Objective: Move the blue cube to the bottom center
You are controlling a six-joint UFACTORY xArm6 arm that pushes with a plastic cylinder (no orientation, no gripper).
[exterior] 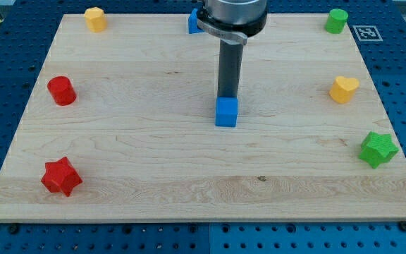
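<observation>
The blue cube lies near the middle of the wooden board, a little right of centre. My tip stands right at the cube's top edge, touching or almost touching it. The dark rod rises from there to the arm at the view's top.
A second blue block sits at the top centre, partly behind the arm. A yellow block is top left, a green cylinder top right, a yellow heart and green star at right, a red cylinder and red star at left.
</observation>
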